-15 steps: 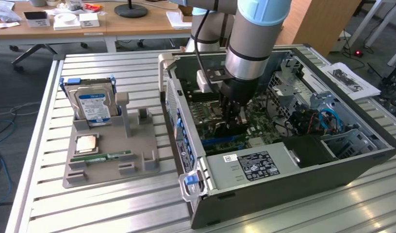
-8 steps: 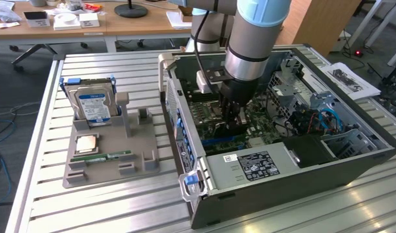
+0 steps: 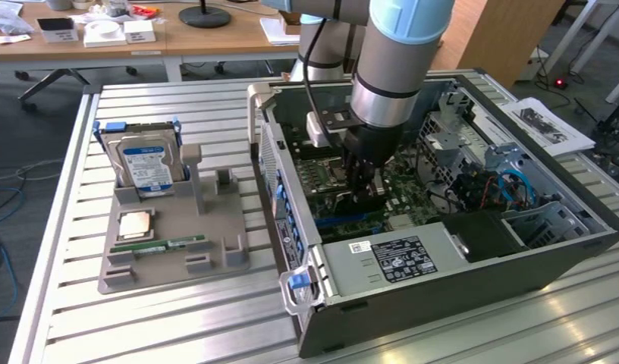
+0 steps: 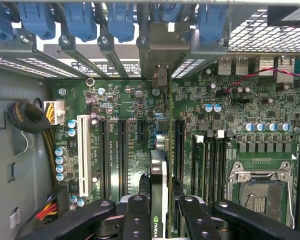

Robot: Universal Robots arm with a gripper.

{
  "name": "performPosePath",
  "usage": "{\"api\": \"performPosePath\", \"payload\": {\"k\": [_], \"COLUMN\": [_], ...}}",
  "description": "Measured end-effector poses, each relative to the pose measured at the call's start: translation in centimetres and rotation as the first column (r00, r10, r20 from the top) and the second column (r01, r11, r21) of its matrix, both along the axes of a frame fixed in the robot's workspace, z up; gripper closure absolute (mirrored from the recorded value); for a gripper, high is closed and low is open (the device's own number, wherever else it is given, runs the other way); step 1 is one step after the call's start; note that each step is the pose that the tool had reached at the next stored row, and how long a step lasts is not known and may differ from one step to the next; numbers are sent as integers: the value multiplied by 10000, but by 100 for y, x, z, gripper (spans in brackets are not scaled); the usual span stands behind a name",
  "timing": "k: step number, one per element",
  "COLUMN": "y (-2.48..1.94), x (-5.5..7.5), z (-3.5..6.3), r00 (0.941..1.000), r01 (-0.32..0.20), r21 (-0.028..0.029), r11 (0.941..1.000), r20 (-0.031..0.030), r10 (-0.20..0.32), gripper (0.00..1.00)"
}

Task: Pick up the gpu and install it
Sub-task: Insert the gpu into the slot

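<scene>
Inside the computer case (image 3: 552,254), arm (image 3: 396,68) reaching down, claw (image 4: 164,207) clenched on the upright gpu (image 4: 158,167).

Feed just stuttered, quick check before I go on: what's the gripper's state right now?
Gripper: closed on the gpu, which it holds edge-on at the motherboard slots inside the computer case. Whether the card is seated cannot be told.
</scene>
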State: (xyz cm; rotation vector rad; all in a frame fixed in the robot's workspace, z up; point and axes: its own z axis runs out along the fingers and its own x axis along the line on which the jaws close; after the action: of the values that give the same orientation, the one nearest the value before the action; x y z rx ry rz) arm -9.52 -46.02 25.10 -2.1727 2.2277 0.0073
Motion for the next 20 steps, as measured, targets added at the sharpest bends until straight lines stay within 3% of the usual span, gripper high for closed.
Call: {"api": "performPosePath", "payload": {"k": [20], "y": [0], "x": [-6], "z": [-18], "r00": [10000], "r01": [0], "r21": [0], "r11": [10000], "r20": [0], "r10": [0], "gripper": [73]}}
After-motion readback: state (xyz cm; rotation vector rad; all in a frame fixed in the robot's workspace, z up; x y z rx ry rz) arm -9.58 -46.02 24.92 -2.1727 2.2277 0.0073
